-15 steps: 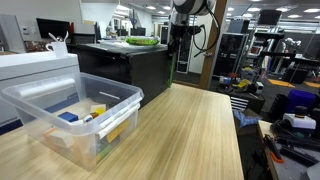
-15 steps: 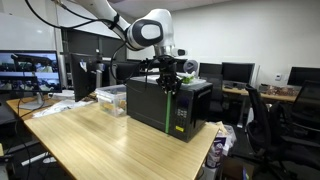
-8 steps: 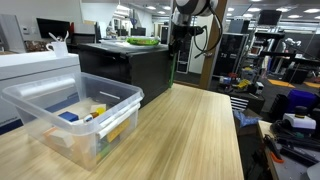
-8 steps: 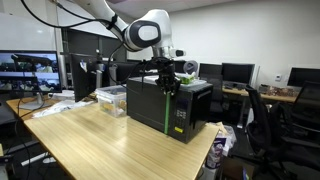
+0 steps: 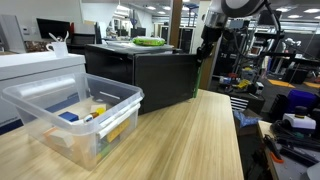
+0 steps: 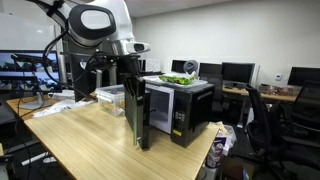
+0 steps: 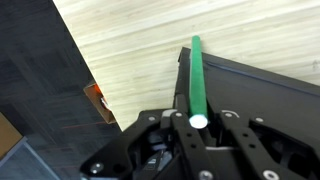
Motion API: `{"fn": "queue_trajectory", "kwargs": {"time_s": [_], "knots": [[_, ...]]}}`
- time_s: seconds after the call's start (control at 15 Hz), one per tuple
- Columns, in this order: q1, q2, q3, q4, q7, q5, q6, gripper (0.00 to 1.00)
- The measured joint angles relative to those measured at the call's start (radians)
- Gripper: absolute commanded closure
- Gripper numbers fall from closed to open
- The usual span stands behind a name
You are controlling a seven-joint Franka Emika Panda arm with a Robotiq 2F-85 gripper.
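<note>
Green handle point(image 7: 196, 75): wrist view; thin green bar running from 6 o'clock toward 12 along the edge of the black door point(image 7: 262, 90).
Gripper point(image 7: 196, 128): wrist view, 6 o'clock; jaws closed on the near end of the handle, one finger on each side.
Table point(image 7: 150, 35): wrist view; pale wood planks from 12 to 2 o'clock, with the edge running diagonally at 10 o'clock.
Floor point(image 7: 35, 90): wrist view; dark carpet at 9 o'clock, with a small orange object point(image 7: 97, 100) just off the table edge.
Door, exterior view point(image 6: 141, 112): swung open and seen almost edge-on, standing out from the black microwave point(image 6: 188, 105) at its 9 o'clock.
Gripper, same view point(image 6: 132, 78): at the door's 12 o'clock; the arm point(image 6: 95, 20) comes in from 11 o'clock.
Surroundings: green items point(image 6: 178, 79) on the microwave top; clear bin point(image 6: 112, 96) at 10 o'clock of the door; monitors point(image 6: 25, 65) at 9 o'clock; office chair point(image 6: 265, 120) at 3 o'clock.
Open room: bare table point(image 6: 80, 140) from 6 to 8 o'clock of the door, out to the near edge.
Microwave, exterior view point(image 5: 115, 75): centre; the door point(image 5: 170, 78) is at its 3 o'clock, with the gripper point(image 5: 204, 52) at the door's free edge.
Bin, same view point(image 5: 70, 110): 8 o'clock, close to the door's hinged edge.
Edges: bare wood table point(image 5: 190, 140) runs from 4 to 6 o'clock; its long edge falls away at 4 o'clock to cluttered lab benches.
</note>
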Motion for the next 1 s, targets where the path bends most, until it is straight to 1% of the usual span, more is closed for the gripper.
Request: {"fn": "queue_trajectory", "kwargs": {"time_s": [0.07, 0.2, 0.27, 0.33, 0.47, 0.53, 0.6, 0.73, 0.8, 0.87, 0.93, 1.0], "knots": [[-0.003, -0.080, 0.000, -0.060, -0.003, -0.055, -0.018, 0.31], [-0.009, -0.197, 0.002, -0.116, -0.013, -0.106, -0.095, 0.16], [-0.009, -0.255, 0.005, -0.131, -0.028, -0.114, -0.151, 0.11], [-0.008, -0.312, 0.010, -0.137, -0.047, -0.115, -0.213, 0.02], [0.006, -0.453, 0.034, -0.125, -0.073, -0.109, -0.387, 0.00], [0.030, -0.525, 0.045, -0.097, -0.080, -0.080, -0.458, 0.00], [0.051, -0.562, 0.045, -0.072, -0.080, -0.047, -0.464, 0.00], [0.078, -0.557, 0.038, -0.023, -0.056, 0.000, -0.373, 0.00], [0.084, -0.525, 0.032, -0.004, -0.037, 0.009, -0.298, 0.00], [0.085, -0.471, 0.028, 0.015, -0.012, 0.012, -0.213, 0.00], [0.084, -0.388, 0.025, 0.037, 0.019, 0.012, -0.115, 0.00], [0.081, -0.332, 0.026, 0.053, 0.039, 0.012, -0.060, 0.00]]}}
